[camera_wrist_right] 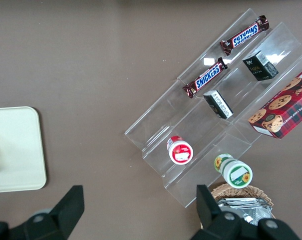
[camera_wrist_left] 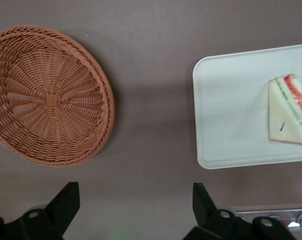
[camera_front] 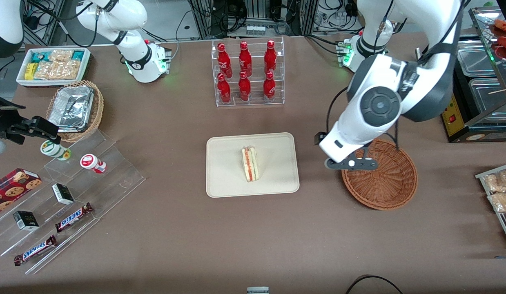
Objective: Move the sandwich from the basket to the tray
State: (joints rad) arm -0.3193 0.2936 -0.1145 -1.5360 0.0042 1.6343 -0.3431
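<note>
Front view: the sandwich (camera_front: pixel 250 164) is lying near the middle of the tray (camera_front: pixel 224 179) (cut edge showing red and green), while the gripper (camera_wrist_left: pixel 136 205), fingers spread wide and holding nothing, is hovering above the table between tray and basket (camera_front: pixel 383 188).

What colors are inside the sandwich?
Red and green layers in the sandwich; left wrist view shows it best.

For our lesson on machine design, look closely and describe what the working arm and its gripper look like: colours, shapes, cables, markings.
The working arm has smooth white rounded shells with dark grey joint sections, a round grey cap with a raised hub on one joint, and a green light at its base. Thin black cables loop along it. Its gripper, above the table between the basket and the tray, has two black wedge-shaped fingers, open.
</note>
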